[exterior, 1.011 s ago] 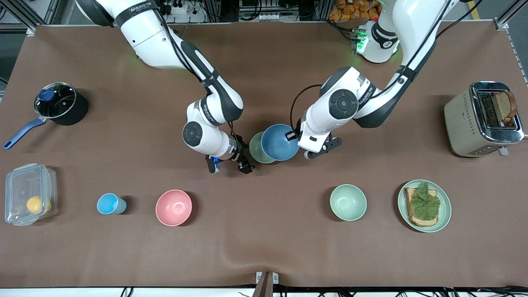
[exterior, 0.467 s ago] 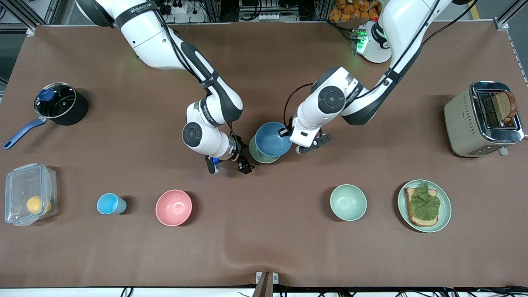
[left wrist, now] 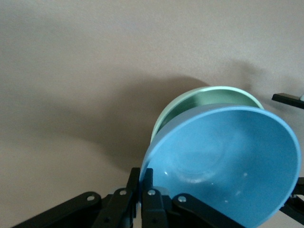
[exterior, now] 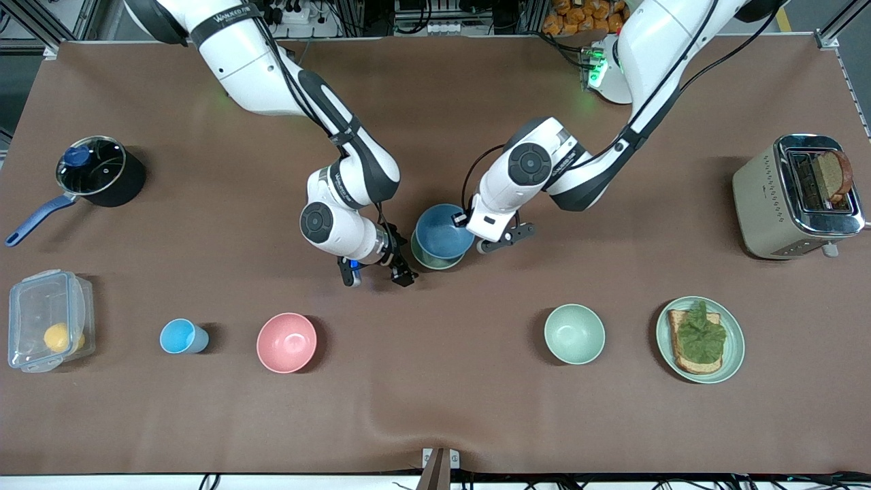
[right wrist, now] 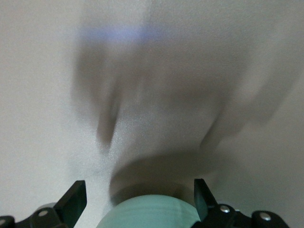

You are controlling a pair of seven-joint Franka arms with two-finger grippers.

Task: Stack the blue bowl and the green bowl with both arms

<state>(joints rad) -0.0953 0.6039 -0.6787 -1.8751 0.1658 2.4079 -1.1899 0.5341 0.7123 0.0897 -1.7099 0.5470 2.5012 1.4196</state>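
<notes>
Now nearly centred over green bowl (exterior: pixel 416 254) mid-bench after sliding across from the left arm's end: blue bowl (exterior: pixel 441 231) clamped at rim in left gripper (left wrist: pixel 142 190), right gripper (exterior: pixel 378 272) slack beside, stack needs only lowering.

three bowls are sitting on the worktop (exterior: pixel 435 408): one green bowl (exterior: pixel 427 260), one pink bowl (exterior: pixel 286 342), one mint-green bowl (exterior: pixel 574 333). one light-blue cup (exterior: pixel 180 336), one saucepan (exterior: pixel 95 170), one toaster (exterior: pixel 769 197), one green plate (exterior: pixel 733 340) and one clear plastic container (exterior: pixel 27 303) are standing there too.
</notes>
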